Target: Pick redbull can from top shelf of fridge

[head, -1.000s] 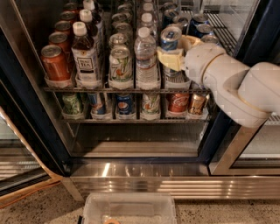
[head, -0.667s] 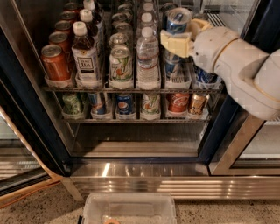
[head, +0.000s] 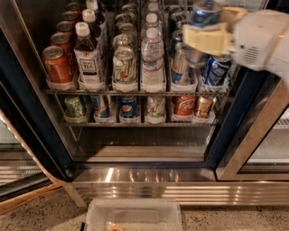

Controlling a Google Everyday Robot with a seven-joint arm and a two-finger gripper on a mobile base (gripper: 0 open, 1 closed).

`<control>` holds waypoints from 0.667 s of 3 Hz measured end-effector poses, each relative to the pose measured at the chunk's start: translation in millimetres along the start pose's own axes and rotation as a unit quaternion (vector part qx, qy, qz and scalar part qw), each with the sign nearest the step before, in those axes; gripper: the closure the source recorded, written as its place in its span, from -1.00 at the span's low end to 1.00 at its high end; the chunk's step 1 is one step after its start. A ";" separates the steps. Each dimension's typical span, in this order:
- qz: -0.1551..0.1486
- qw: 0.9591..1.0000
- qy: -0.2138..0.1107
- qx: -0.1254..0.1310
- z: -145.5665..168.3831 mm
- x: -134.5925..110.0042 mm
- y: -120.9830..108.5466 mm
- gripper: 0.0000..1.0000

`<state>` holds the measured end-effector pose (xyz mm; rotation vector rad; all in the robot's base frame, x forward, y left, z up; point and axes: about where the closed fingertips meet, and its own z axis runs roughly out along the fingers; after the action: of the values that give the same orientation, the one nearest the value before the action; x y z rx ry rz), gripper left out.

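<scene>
Gripper (head: 204, 39) has gone up and right since the earlier frame, taking the redbull can (head: 205, 11) with it. The can is now at the top edge of view, lid up, lifted clear of the top shelf (head: 135, 92). Pale fingers clamp across its lower body, jaws closed on it. White arm (head: 266, 40) comes in from the right. On the top shelf, front row: another slim blue-silver can (head: 180, 63) below the gripper, dark-blue can (head: 217, 70) right of it, water bottle (head: 152, 61), green-white can (head: 124, 65), tea bottle (head: 88, 56), orange-red can (head: 56, 65). Fridge (head: 43, 135) interior open to view. Clear bin (head: 135, 212) on the floor in front.
</scene>
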<state>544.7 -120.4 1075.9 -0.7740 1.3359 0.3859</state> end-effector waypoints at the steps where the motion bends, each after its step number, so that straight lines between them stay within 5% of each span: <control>1: 0.003 0.999 0.041 -0.035 -41.6 -9.1 5.1 1.00; 2: 0.011 0.996 0.043 -0.080 -46.5 -10.7 28.1 1.00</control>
<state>490.3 -131.2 1076.5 -0.9173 1.4069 0.4863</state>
